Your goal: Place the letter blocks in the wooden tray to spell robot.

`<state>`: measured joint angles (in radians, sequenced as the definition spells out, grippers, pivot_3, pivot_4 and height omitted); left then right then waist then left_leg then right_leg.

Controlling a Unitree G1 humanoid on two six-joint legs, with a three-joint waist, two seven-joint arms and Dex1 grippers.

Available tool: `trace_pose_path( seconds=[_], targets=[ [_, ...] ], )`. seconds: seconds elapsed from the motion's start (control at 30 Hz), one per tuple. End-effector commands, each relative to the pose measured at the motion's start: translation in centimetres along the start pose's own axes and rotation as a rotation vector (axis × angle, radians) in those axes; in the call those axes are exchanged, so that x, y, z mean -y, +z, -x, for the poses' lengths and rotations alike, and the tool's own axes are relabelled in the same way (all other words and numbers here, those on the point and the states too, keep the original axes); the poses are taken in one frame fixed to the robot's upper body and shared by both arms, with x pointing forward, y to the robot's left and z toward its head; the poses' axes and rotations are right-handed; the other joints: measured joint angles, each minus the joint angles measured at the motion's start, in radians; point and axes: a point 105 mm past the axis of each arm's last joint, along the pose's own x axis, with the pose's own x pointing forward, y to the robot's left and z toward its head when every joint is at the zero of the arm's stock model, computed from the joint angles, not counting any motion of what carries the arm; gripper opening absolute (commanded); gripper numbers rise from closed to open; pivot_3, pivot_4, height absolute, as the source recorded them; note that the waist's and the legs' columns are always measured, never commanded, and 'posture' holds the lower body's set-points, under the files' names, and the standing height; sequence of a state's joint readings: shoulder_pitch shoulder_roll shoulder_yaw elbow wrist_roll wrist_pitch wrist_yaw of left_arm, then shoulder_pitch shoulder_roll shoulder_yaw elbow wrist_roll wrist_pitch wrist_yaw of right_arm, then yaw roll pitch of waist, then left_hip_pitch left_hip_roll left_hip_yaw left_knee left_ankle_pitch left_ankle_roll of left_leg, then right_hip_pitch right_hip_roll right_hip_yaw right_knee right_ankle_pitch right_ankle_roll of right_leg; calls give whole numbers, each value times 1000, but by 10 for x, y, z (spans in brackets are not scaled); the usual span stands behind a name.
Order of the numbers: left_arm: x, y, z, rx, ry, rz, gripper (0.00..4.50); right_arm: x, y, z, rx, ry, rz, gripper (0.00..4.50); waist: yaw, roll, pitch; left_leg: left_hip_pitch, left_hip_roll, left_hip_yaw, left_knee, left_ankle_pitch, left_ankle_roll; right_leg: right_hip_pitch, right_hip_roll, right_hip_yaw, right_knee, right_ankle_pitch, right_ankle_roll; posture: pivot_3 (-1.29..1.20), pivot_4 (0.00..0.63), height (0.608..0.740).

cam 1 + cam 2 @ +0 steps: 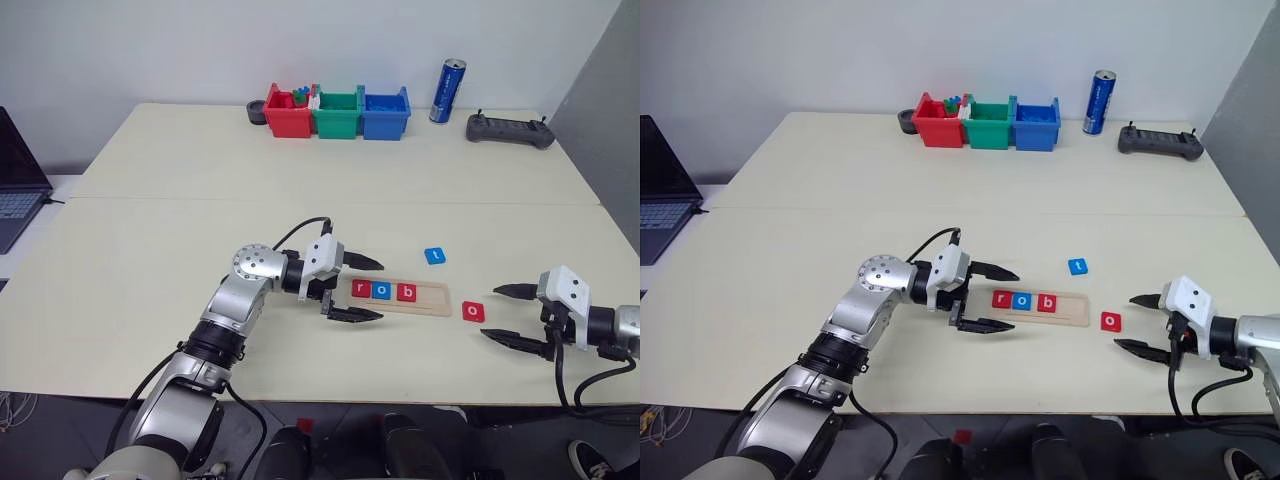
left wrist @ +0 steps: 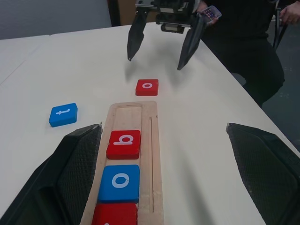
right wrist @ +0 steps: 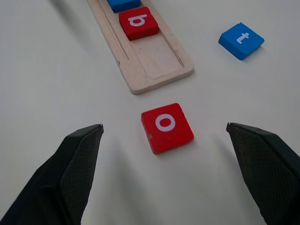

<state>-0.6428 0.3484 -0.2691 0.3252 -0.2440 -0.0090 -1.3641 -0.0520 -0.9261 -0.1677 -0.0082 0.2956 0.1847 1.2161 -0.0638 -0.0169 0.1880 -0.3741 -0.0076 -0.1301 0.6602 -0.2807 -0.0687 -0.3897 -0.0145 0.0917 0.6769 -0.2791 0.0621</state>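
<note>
Wooden tray (image 1: 400, 296): lies flat on the table (image 1: 150, 250), lower centre of the left eye frame. It holds three letter blocks in a row: red r (image 1: 361, 289), blue o (image 1: 381, 291), red b (image 1: 406, 293). The tray's right end is bare.

Red o block (image 1: 473, 311): loose on the table, just beside the tray's right end, not touching it.

Blue t block (image 1: 434, 256): loose on the table, above and right of the tray, apart from it.

My left end effector (image 1: 360, 289): fingers spread wide, one on each side of the tray's left end, pinching nothing.

My right end effector (image 1: 515, 314): lower right of the frame, fingers spread wide, pointing toward the red o block and apart from it, holding nothing.

Upper centre of the frame: red bin (image 1: 287, 116), green bin (image 1: 337, 117), blue bin (image 1: 384, 115) side by side; blue can (image 1: 447, 91) and black controller (image 1: 509, 130) to their right.

Left edge: laptop (image 1: 18, 180).
</note>
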Motion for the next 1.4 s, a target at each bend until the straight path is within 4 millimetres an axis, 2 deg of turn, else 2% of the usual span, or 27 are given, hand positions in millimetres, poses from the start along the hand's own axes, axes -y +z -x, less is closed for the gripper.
trace_pose_path(
  seconds=[0.03, 0.33, 0.6, 0.73, 0.93, 1.1, 1.23, 1.4],
  targets=[
    [-3, 8, 1, 8, 1, -41, 4500, 4, 0, 0, 0, 45, 55, 4492, 3, 0, 0, 0, 0, 0, 0, 0, 0, 0, 0, 0, 0, 0, 0, 0, 150, 740],
    [-2, 9, 2, 4, 5, -43, 4500, 2, -10, -18, -9, 123, 53, 4492, 9, 0, 0, 0, -1, -1, 0, 0, 0, 0, -1, -1, 0, 0, 0, 0, 150, 740],
    [-1, 8, 4, -1, 6, -41, 4500, 20, -13, -25, -14, 98, 14, 4492, 8, 0, 0, 0, -1, -1, 1, 0, 0, 0, -2, -1, 0, 0, 0, 0, 150, 740],
    [0, 9, 4, 1, 8, -40, 4500, 20, -13, -26, -14, 111, 12, 3598, 9, 0, 0, 0, -1, -2, 1, 0, 0, 0, -2, -1, 0, 0, 0, 0, 150, 740],
    [1, 8, 3, 3, 8, -39, 4500, 16, -12, -25, -12, 130, 17, 1505, 9, 0, 0, 0, -1, -2, 1, 0, 0, 0, -2, -2, 0, 0, 0, 0, 150, 740],
    [1, 8, 2, 5, 9, -41, 4500, 15, 0, -26, 5, 141, 60, 1452, 8, 0, 0, 0, -1, -2, 1, 0, 0, 0, -2, -1, 1, 0, 0, 0, 150, 740],
    [0, 8, 2, 6, 12, -43, 4500, 18, 24, -34, 59, 148, 96, 1452, 6, 0, 0, 0, -1, -2, 1, 0, 0, 0, -2, -1, 1, 0, 0, 0, 150, 740],
    [1, 8, 2, 7, 13, -44, 4500, 19, 37, -49, 82, 178, 119, 1452, 7, 0, 0, 0, -1, -2, 1, 0, 0, 0, -2, -2, 1, 0, 0, 0, 150, 740]
  ],
)
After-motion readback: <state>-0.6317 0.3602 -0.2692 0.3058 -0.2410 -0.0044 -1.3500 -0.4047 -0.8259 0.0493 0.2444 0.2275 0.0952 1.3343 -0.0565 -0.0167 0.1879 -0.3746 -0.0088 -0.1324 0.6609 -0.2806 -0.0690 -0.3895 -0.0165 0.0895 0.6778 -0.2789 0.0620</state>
